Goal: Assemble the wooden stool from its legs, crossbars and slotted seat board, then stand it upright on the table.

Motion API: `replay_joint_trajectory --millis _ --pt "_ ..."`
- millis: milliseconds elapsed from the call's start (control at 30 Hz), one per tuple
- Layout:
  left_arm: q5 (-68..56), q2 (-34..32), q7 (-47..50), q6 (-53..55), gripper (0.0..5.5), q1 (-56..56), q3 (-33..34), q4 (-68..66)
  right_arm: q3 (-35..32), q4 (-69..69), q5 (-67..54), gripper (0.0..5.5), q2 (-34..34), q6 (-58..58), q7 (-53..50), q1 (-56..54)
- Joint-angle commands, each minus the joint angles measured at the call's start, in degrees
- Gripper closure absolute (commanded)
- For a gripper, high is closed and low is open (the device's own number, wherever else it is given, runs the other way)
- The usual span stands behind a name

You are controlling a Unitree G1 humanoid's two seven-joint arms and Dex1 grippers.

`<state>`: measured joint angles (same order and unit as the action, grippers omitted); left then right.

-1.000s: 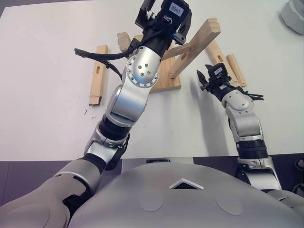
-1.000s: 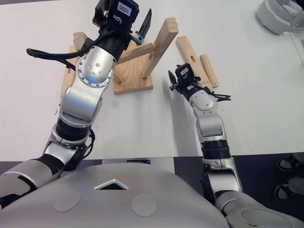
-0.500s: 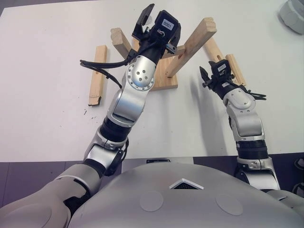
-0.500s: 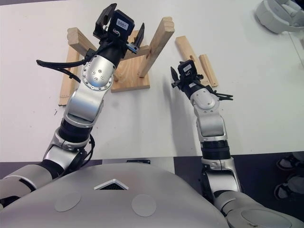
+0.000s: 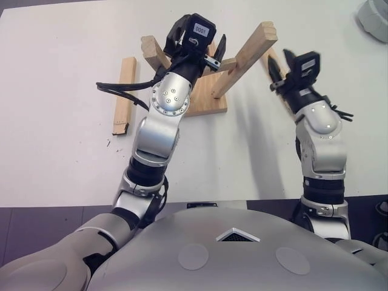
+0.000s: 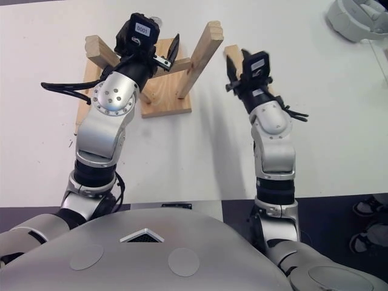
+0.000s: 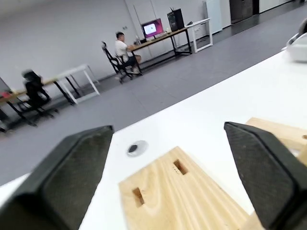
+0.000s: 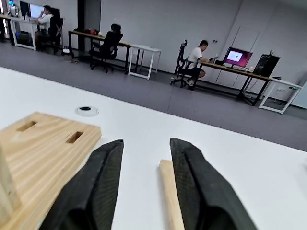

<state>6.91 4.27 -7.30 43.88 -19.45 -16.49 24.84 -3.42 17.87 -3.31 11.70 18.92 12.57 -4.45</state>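
My left gripper (image 5: 197, 43) hangs wide open and empty over the slotted seat board (image 5: 206, 104), which lies near the worktop's far edge. Two slanted legs stand in it. My right gripper (image 8: 144, 187) hovers beside it, fingers slightly apart, holding nothing. A loose slotted piece (image 5: 124, 91) lies nearer the left edge.

You are working in an open-plan office: beyond your white table (image 8: 144, 139), grey floor (image 8: 158, 93) is running back to rows of desks (image 8: 254, 76), one carrying a lit monitor (image 8: 236, 56), with black office chairs (image 8: 109, 45) standing along a plain pale wall (image 8: 158, 21). A round cable port (image 8: 85, 110) is sitting in the table.
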Motion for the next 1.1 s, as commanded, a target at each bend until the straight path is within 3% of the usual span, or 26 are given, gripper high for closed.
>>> replay_joint_trajectory --millis 33,200,367,567,800,1100 --pt "-6.4 6.06 -0.31 -1.65 1.26 -8.93 4.82 6.8 -3.17 8.29 -0.34 3.69 -1.75 1.19 -5.29 -3.99" --pt "-12.55 7.98 4.66 -3.12 1.26 -22.17 17.41 10.68 -2.4 19.62 0.31 3.69 -1.27 6.29 -9.27 -15.77" --pt "-16.06 -4.47 4.69 0.14 1.26 -24.67 30.01 13.12 3.05 22.66 -2.9 3.69 -2.85 12.89 -7.53 -28.85" --pt "-14.34 -5.43 6.16 -4.32 1.26 -17.97 25.67 9.85 11.38 18.6 -4.03 3.69 -2.92 17.71 -3.97 -25.3" --pt "-14.78 -5.86 6.5 -5.95 1.26 -14.38 22.07 9.77 18.16 14.15 -2.49 3.69 -4.21 15.59 -2.1 -22.23" --pt "-14.58 -6.26 7.31 -6.97 1.26 -12.24 21.45 8.92 20.24 8.54 -2.35 3.69 -6.49 10.9 -2.78 -12.13"
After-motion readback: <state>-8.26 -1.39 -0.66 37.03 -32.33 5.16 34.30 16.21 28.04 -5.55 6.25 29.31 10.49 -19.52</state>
